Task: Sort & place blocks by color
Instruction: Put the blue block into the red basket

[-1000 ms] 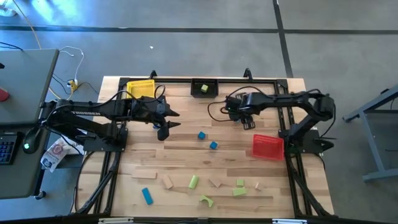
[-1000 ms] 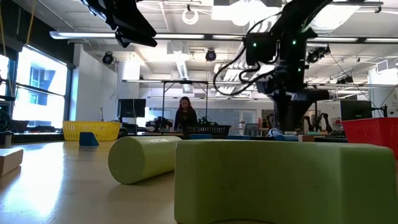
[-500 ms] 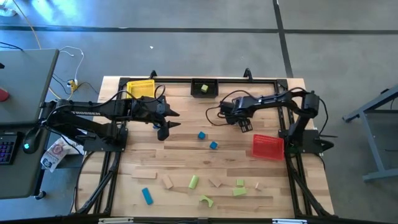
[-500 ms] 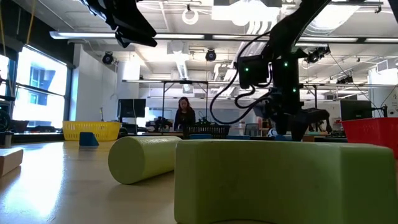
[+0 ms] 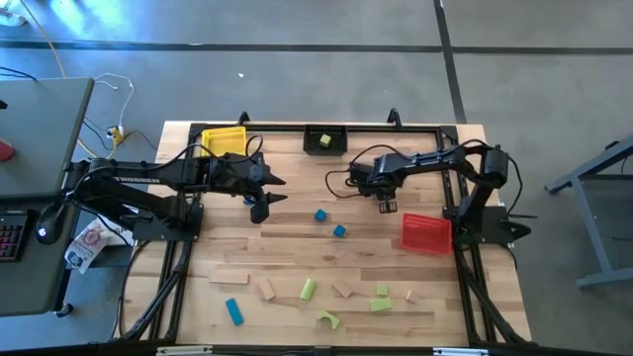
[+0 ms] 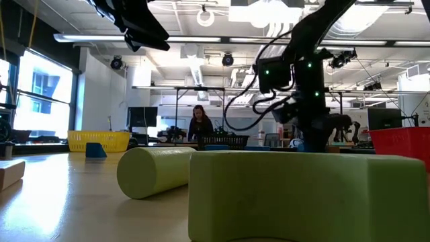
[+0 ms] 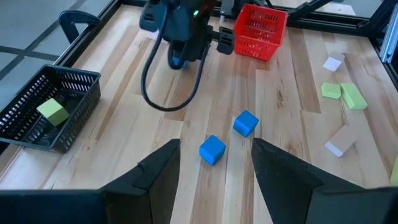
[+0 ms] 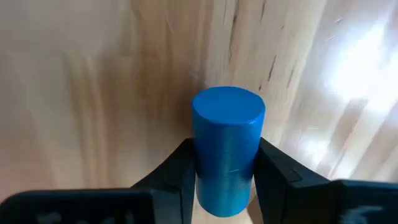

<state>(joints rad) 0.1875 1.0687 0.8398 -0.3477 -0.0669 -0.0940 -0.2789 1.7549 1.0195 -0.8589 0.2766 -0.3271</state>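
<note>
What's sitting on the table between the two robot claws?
In the high view, between the left gripper and the right gripper, which holds a blue cylinder, sit two blue cubes; otherwise bare wood.

The name "TROSSEN" can be read on the left arm.

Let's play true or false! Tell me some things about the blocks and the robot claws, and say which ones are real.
1. The right claw holds a blue cylinder. True.
2. The black bin has a green block in it. True.
3. The left claw is gripping a blue cube. False: it is open and empty; two blue cubes lie on the table.
4. The red bin is full of blocks. False: none show inside.
</note>
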